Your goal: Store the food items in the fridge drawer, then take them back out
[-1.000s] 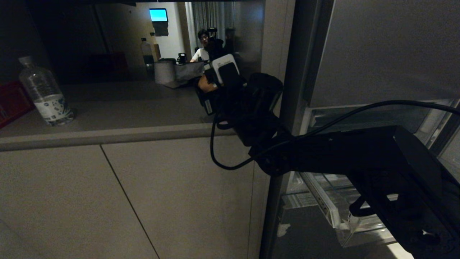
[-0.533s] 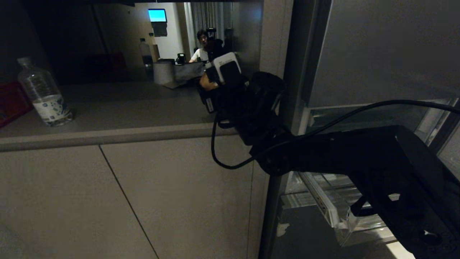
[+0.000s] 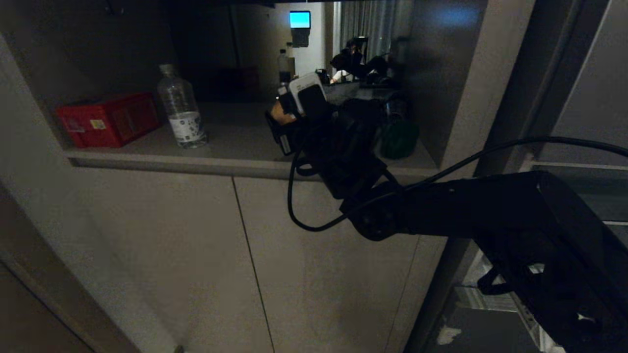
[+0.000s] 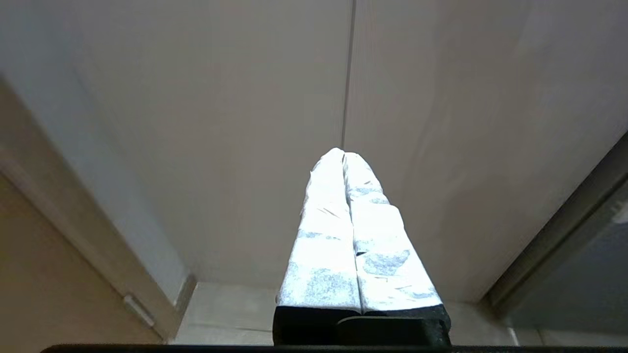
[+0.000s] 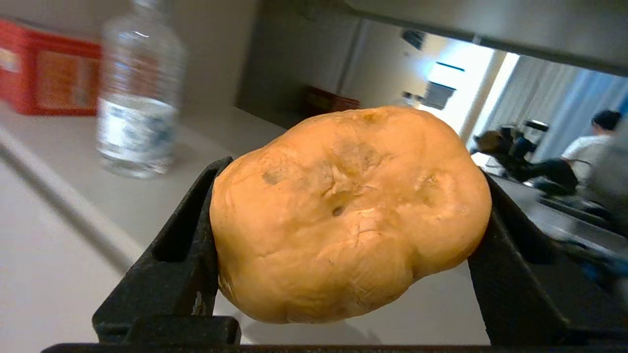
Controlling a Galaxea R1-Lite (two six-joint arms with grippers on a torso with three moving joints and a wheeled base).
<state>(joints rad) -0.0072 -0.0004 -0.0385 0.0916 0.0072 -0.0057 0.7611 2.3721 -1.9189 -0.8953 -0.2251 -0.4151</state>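
Note:
My right gripper [image 3: 289, 117] is shut on the brown potato [image 5: 351, 215], one of the food items, and holds it just above the grey shelf [image 3: 235, 142]. Its black fingers [image 5: 196, 230] press both sides of the potato [image 3: 277, 113]. The dark green pepper [image 3: 400, 139] rests on the shelf to the right of that gripper, close to the side wall. At the lower right, behind my right arm, only a sliver of the clear fridge drawer [image 3: 532, 318] shows. My left gripper [image 4: 342, 152] is shut and empty, pointing at a cabinet door [image 4: 245, 122].
A clear water bottle [image 3: 180, 108] and a red box [image 3: 108, 120] stand on the shelf to the left of the potato. Flat cabinet doors [image 3: 196, 255] run below the shelf edge. A mirror-like back wall [image 3: 363, 54] reflects a seated person.
The camera has turned left, so the whole scene slid right: the red box came fully into view, the pepper came into view and the fridge drawer mostly left. The right gripper keeps its hold on the potato.

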